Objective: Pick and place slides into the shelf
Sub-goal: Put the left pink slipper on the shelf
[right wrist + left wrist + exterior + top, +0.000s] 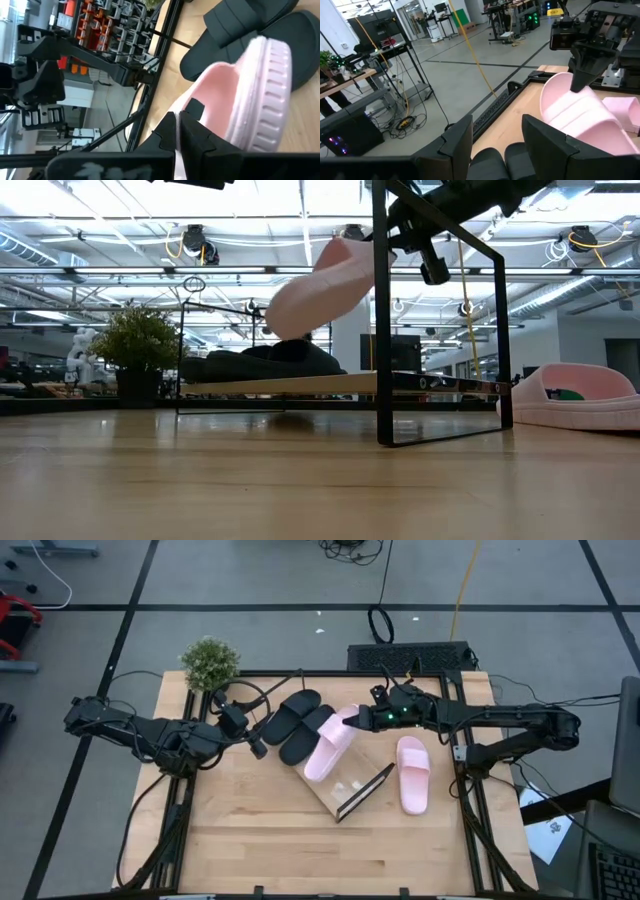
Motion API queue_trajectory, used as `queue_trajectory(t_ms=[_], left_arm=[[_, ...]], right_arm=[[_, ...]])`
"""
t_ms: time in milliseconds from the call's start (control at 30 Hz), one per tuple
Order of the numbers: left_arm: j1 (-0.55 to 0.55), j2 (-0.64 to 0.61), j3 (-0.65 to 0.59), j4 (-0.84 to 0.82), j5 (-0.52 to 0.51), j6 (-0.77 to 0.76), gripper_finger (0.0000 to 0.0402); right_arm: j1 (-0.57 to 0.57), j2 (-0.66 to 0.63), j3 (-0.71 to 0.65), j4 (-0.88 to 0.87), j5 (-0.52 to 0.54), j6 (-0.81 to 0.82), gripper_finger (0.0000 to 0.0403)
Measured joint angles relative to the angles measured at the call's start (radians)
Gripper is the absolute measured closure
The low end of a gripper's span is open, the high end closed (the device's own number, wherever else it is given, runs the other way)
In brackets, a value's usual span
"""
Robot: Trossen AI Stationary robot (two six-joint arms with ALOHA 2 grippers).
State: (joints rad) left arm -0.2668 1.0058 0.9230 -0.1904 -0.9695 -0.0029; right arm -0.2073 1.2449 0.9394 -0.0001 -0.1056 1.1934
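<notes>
Pale pink foam is what's in play: the right gripper is pinched tight on the edge of a pale pink open-toe slide sandal, carrying it tilted over the long light-wood shelf board with black wire end frames. The 2 matte black slide sandals already sit on the shelf's far end; the second pale pink slide lies on the wooden desk just beside the shelf's near frame.

This slide looks light and springy, a little bendy at the sole, so I'd judge the rim or the wide strap the safest place to grip; a thin pinch could let it swing.

The low view shows the slide clear of the board, which the high view cannot. The left wrist view shows the left gripper partly open and empty, waiting by the black pair.
</notes>
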Motion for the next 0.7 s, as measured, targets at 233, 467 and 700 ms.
queue_trajectory(t_ms=[233,467,700], left_arm=[[0.000,0.000,0.000,0.001,0.000,-0.007,0.0225],[0.000,0.000,0.000,0.010,0.000,-0.006,0.0225],[0.000,0.000,0.000,0.012,0.001,-0.007,0.0225]], right_arm=[[0.009,0.000,0.000,-0.003,0.001,0.025,0.0403],[0.035,0.000,0.000,-0.004,0.021,0.045,0.0403],[0.062,0.001,0.000,-0.034,0.073,0.053,0.0403]])
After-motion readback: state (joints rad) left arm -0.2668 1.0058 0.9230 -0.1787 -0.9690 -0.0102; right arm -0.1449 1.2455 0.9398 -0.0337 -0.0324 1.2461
